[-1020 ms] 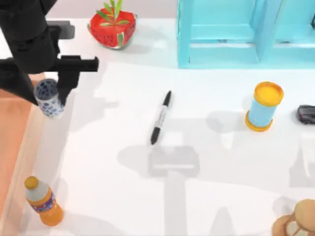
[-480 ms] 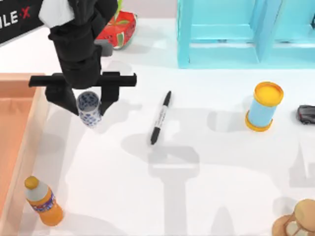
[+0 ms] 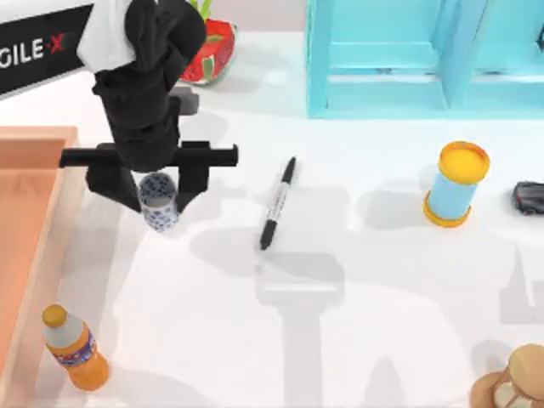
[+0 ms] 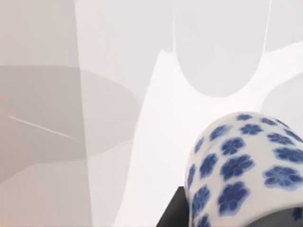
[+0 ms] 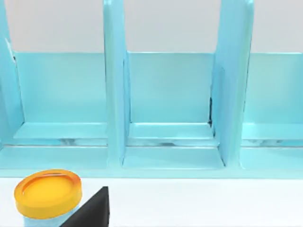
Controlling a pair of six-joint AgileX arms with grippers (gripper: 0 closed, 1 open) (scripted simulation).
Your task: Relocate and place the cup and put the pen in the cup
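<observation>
The left claw [image 3: 159, 183] is closed around the blue-patterned cup [image 3: 159, 201], seemingly just above the worktop [image 3: 357, 280], left of the pen [image 3: 278, 203]. Glazed and slippery, probably fragile; hold its rounded sides.

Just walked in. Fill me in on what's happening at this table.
The left gripper holds the small blue-patterned cup between its fingers, at the left part of the table, beside the orange tray. The pen lies flat on the table to the cup's right, untouched and not yet in the cup. The right arm's wrist view faces the turquoise shelf and the yellow-topped cylinder.
</observation>
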